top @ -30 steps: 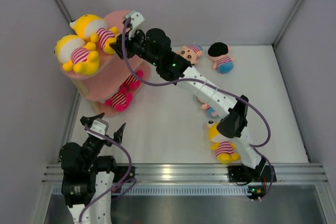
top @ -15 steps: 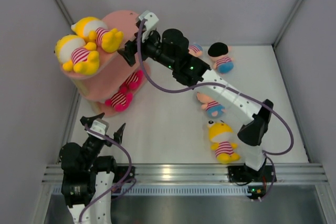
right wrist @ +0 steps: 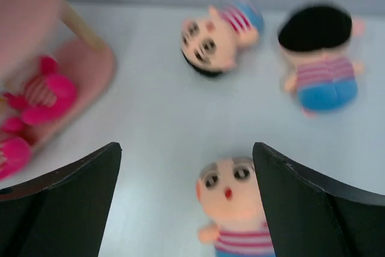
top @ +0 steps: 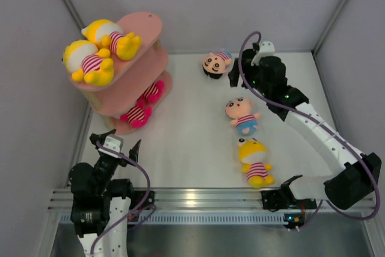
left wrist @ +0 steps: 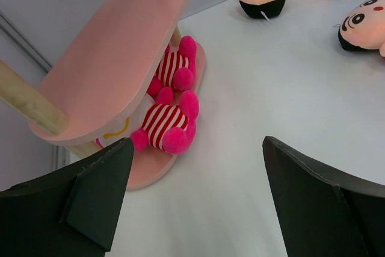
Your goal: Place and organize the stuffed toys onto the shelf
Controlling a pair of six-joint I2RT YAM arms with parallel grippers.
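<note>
The pink shelf (top: pixel 147 25) stands in the far left corner of the bench (top: pixel 192 148). Two yellow toys (top: pixel 90 61) lie side by side on its top board. Two magenta toys (top: pixel 138 114) lie on its bottom board, right at the edge that faces the middle of the bench. I cannot tell what is on the middle board.

Four more toys lie on the bench, away from the shelf. One pink-faced toy (top: pixel 215 63) lies on its back close to the far edge, about halfway along it. Beside it, nearer the far right corner, lies a face-down toy (right wrist: pixel 319 52) with black hair and blue bottoms. It shows in the right wrist view, but the right arm hides it from above. A second pink-faced toy (top: pixel 242 114) lies face up on the right half of the bench, about midway between the far and near edges. A lone yellow toy (top: pixel 255 164) lies next to it, closer to the near edge.

The right fingers (right wrist: pixel 60 209) hang above the bench by the far edge, toward the far right corner. They are spread wide and hold nothing. The left fingers (left wrist: pixel 96 197) are by the near left corner and point at the shelf. They are wide too, and empty.
</note>
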